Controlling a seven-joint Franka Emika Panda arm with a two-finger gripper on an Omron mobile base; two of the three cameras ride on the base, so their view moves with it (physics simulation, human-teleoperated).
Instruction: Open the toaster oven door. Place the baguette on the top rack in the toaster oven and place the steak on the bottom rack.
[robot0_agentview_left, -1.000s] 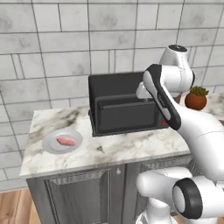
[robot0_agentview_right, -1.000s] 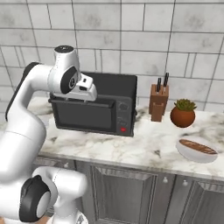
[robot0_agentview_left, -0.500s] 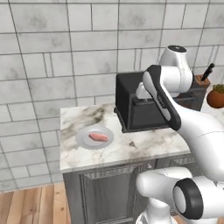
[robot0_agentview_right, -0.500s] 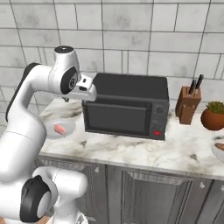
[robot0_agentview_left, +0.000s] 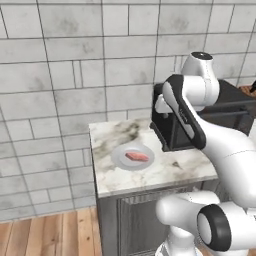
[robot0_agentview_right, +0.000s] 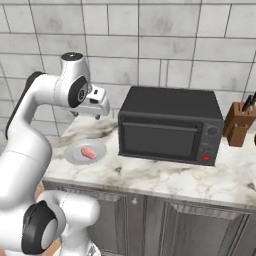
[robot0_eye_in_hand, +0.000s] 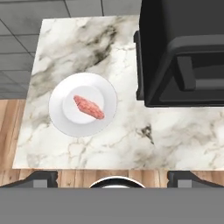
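Up above the marble counter (robot0_agentview_right: 165, 177), gripper (robot0_agentview_right: 87, 116) hangs in the air beside the left end of the toaster oven (robot0_agentview_right: 170, 123), over the stretch of counter that carries the plate (robot0_agentview_right: 75, 154). Holds nothing. Fingertips (robot0_eye_in_hand: 39, 178) set far apart at the two bottom corners of the hand view, so jaws spread wide.

On the white plate (robot0_eye_in_hand: 59, 113) lies the steak (robot0_eye_in_hand: 89, 106), a small pink-red slab, roughly centred, well apart from the gripper. Same steak (robot0_agentview_left: 137, 157) seen from the left base view, on its plate (robot0_agentview_left: 120, 159) just beside the oven's front corner.

Toaster oven door (robot0_agentview_right: 162, 139) shut flat against the front, dark window facing out, bar handle along its upper edge. From the hand view, toaster oven (robot0_eye_in_hand: 175, 26) seen from above, handle (robot0_eye_in_hand: 199, 72) jutting out past the front edge. Control panel with small red light (robot0_agentview_right: 206, 158) at the right end.

Brown knife block (robot0_agentview_right: 238, 122) stands on the counter to the oven's right, apart from it. Grey tiled wall (robot0_agentview_left: 75, 65) behind; wooden floor (robot0_agentview_left: 45, 240) beyond the counter's left end.
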